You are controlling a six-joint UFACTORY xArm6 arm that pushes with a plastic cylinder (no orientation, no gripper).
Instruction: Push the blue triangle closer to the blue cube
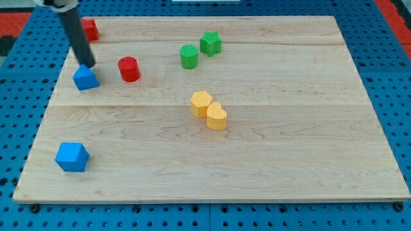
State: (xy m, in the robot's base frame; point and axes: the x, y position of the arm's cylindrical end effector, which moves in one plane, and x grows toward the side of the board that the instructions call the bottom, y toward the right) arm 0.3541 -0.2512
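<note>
leaning in from the view's top left, the dark rod (76,35) slants down across the wooden board (270,160), and my tip (90,65) sits at the upper edge of the blue triangle (85,78), touching it or just short of touching; which of the two cannot be told from this angle. the rod has no jaws and holds nothing, it only meets the block from the side facing the view's top.

the blue triangle lies near the board's left edge, in the upper part of the view. the blue cube (71,157) lies well apart from it, close to the board's bottom left corner, almost straight below the triangle in the view and slightly to the left.

a red cylinder (129,69) stands just to the right of the blue triangle, near it but apart. another red block (89,29) sits behind the rod near the board's top left corner, partly hidden, so its shape cannot be made out.

two green blocks lie near the top middle: a green cylinder (189,56) and, just beside it up and to the right, a green block with notched sides (210,43). two yellow blocks sit near the middle of the board, touching each other: a yellow hexagon (201,104) and a rounded yellow block (216,117) to its lower right.

the board rests on a blue perforated surface (385,70).
</note>
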